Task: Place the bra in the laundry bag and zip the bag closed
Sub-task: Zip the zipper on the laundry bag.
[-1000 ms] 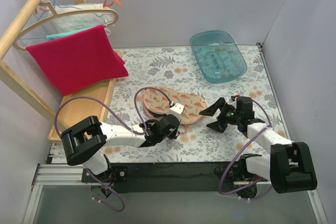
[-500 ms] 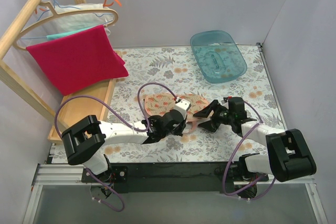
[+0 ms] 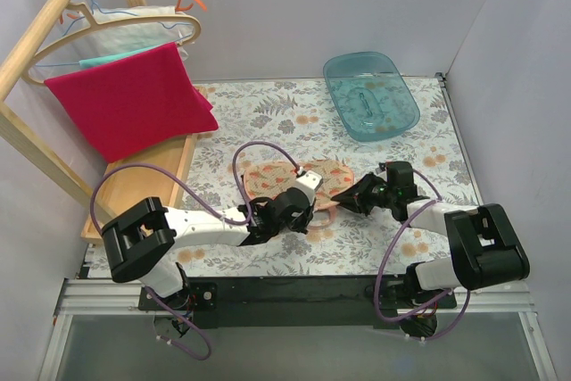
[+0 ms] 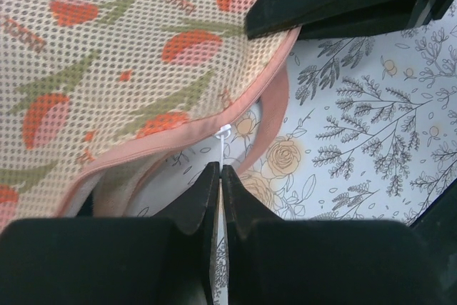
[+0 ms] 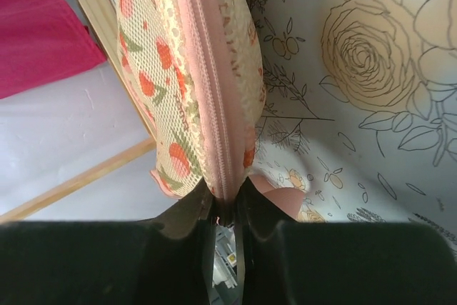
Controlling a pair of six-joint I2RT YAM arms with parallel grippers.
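- Left wrist: zipping step, pinching the zipper pull (image 4: 225, 132) tight in left gripper (image 4: 221, 171).
- Clamping laundry bag (image 5: 186, 69) at its three-o'clock end with right gripper (image 5: 225, 194).
- Next: drawing the pull along, holding counter-tension.

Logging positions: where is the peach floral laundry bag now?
Top view: the peach floral mesh laundry bag lies mid-table, held by left fingers and right fingers, nearer than the teal plastic tub.

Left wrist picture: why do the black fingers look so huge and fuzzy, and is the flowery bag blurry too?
Left wrist: the left gripper sits right against the lens, so it looks huge and soft-edged, while the mesh of the laundry bag is crisp. Right wrist: same thing, dark fuzzy right gripper, sharp zipper. Top external: even light, only soft shadows on the table.
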